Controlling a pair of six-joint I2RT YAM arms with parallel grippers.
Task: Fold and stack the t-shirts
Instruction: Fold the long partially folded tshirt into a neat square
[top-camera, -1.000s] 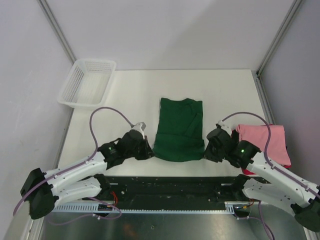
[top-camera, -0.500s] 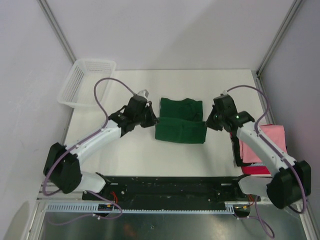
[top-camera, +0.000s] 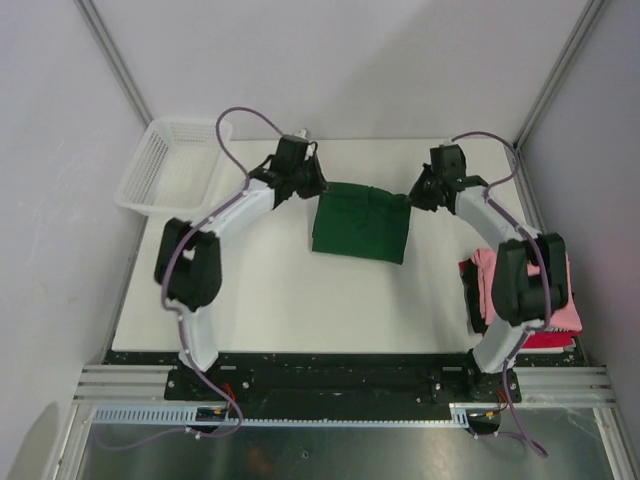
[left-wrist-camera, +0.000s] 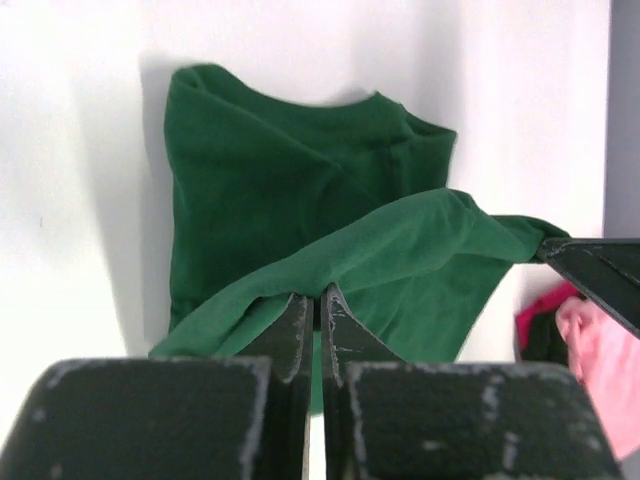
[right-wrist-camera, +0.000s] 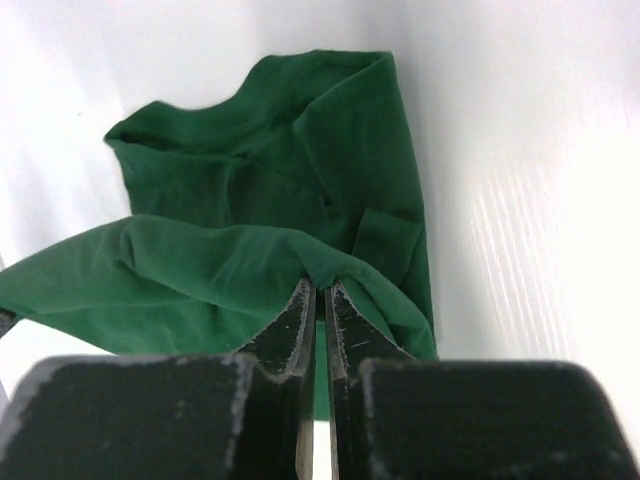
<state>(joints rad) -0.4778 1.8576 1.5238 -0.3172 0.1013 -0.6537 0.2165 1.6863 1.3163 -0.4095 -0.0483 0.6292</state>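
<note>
Green t-shirt (top-camera: 360, 225) folded farther back — left fingers (left-wrist-camera: 293, 328) and right fingers (right-wrist-camera: 299, 315) clamp it.

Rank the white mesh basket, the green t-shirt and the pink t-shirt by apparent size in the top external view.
1-2. The white mesh basket and the green t-shirt: about alike, too close to rank.
3. The pink t-shirt: smallest as seen, though partly hidden by the right arm.

Top overhead; both wrist views close, facing green t-shirt (top-camera: 362, 222).
</note>
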